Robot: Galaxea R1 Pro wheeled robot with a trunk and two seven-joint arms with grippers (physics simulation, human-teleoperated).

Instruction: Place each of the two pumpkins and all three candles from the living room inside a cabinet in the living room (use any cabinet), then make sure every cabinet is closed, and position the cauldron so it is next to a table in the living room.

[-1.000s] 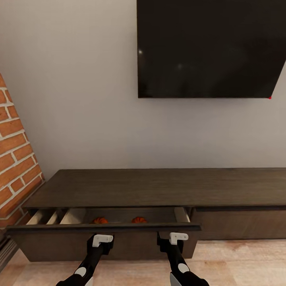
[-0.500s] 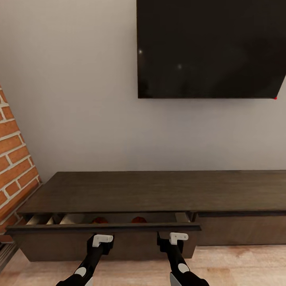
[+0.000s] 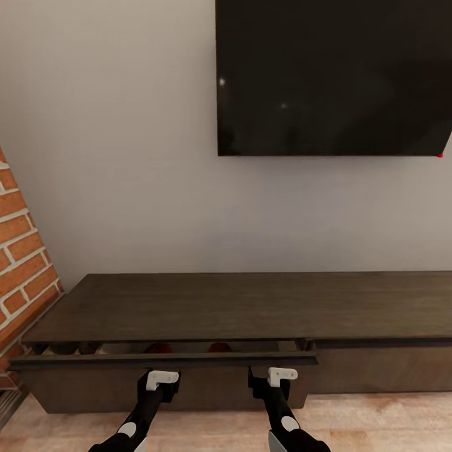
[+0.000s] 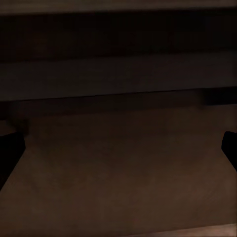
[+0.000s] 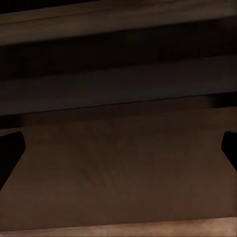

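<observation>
Two pumpkins sit inside the cabinet drawer, open only a crack. Left gripper and right gripper — spread wide, holding nothing — face its front. Rigid, handleless wood — push flat, evenly.

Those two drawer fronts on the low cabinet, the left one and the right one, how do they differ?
The left drawer stands slightly pulled out, leaving a narrow gap under the cabinet top; the right drawer sits flush and shut. Through the gap, two pumpkins show in the left drawer; the right drawer's contents are hidden. Both grippers, left and right, are at the left drawer's front, none at the right. Both fronts are dark brown and handleless.
</observation>
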